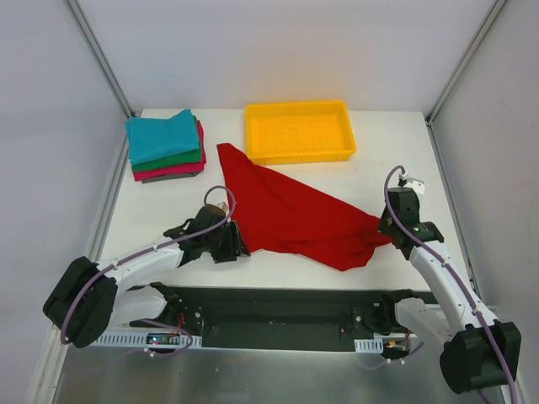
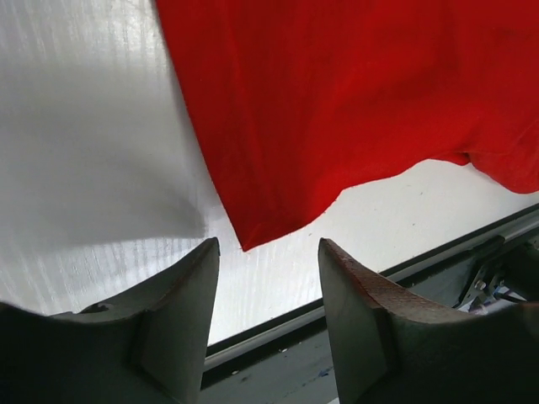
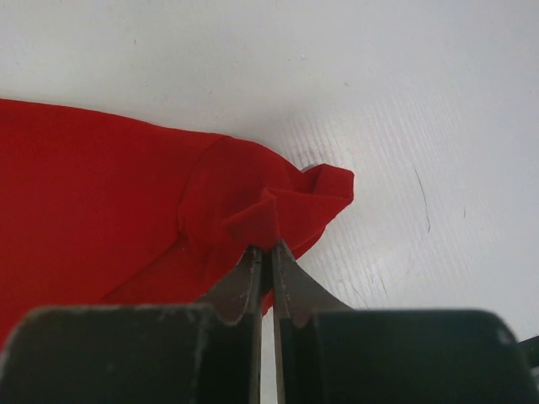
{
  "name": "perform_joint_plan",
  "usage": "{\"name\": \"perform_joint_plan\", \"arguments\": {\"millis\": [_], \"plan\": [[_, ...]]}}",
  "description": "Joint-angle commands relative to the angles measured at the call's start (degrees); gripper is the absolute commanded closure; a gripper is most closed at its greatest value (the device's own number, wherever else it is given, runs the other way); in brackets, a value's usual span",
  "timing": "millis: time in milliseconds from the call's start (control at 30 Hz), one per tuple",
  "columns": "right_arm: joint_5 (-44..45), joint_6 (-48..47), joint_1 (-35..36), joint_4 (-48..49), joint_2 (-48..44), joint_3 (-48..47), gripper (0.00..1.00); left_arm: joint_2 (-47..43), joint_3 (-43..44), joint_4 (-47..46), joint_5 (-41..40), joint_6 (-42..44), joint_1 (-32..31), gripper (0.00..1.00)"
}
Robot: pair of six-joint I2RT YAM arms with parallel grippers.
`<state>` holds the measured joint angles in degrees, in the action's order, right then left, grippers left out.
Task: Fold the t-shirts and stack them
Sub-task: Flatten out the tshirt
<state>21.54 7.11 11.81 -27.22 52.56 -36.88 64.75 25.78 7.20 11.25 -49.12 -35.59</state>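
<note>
A large bright red t-shirt (image 1: 295,215) lies crumpled and slanted across the middle of the white table. My left gripper (image 1: 238,244) sits low at the shirt's near left corner. In the left wrist view its jaws stand apart with only bare table between them, and the red t-shirt's corner (image 2: 253,240) ends just beyond the left gripper (image 2: 269,252). My right gripper (image 1: 385,225) is at the shirt's right end. In the right wrist view the right gripper (image 3: 271,246) is shut on a small raised fold of the red t-shirt (image 3: 101,194). A stack of folded t-shirts (image 1: 164,145), teal on top, lies at the back left.
A yellow plastic tray (image 1: 299,151) stands at the back centre, just right of the red shirt's far tip. The table's near edge with its dark rail (image 2: 421,257) runs close in front of my left gripper. Frame posts rise at both back corners.
</note>
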Motion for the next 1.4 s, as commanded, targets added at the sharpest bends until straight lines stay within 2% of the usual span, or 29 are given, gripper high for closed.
{"name": "perform_joint_plan", "arguments": {"millis": [0,167,300,367,400,667,833,1100,1233,1367], "plan": [[-0.1,0.7,-0.2,1.5,0.5,0.0,0.97,1.6,0.8,-4.1,0.7,-1.0,-0.2,0.54],[-0.2,0.5,-0.3,1.6,0.4,0.1,0.97,2.7,1.0,-5.2,1.9,-1.9,-0.2,0.75],[-0.1,0.4,-0.2,1.6,0.4,0.0,0.97,1.0,0.8,-5.0,1.9,-2.0,-0.2,0.84],[0.0,0.4,-0.3,1.6,0.5,0.0,0.97,-0.1,0.7,-4.7,1.7,-2.4,-0.2,0.97],[0.1,0.3,-0.3,1.5,0.4,0.0,0.97,-0.5,0.7,-4.4,1.0,-2.5,-0.2,1.00],[-2.7,-1.3,-0.3,2.4,-1.7,0.1,0.98,-6.8,2.1,-2.1,-2.6,-1.4,-0.2,1.00],[-4.8,-2.6,-0.2,1.6,-5.7,-3.1,0.99,-12.9,9.3,1.5,-6.8,1.9,0.0,1.00],[-2.7,-5.5,-0.2,-3.0,-6.4,-19.8,0.99,-16.4,28.1,12.3,-23.5,7.5,2.3,1.00],[-2.8,-4.9,-0.2,-7.6,-5.8,-32.3,0.99,-17.4,40.0,13.5,-32.8,13.1,2.7,1.00],[-1.9,-5.1,-0.3,-10.2,-6.2,-43.9,0.99,-17.5,51.4,14.3,-37.7,18.6,2.8,1.00]]}}
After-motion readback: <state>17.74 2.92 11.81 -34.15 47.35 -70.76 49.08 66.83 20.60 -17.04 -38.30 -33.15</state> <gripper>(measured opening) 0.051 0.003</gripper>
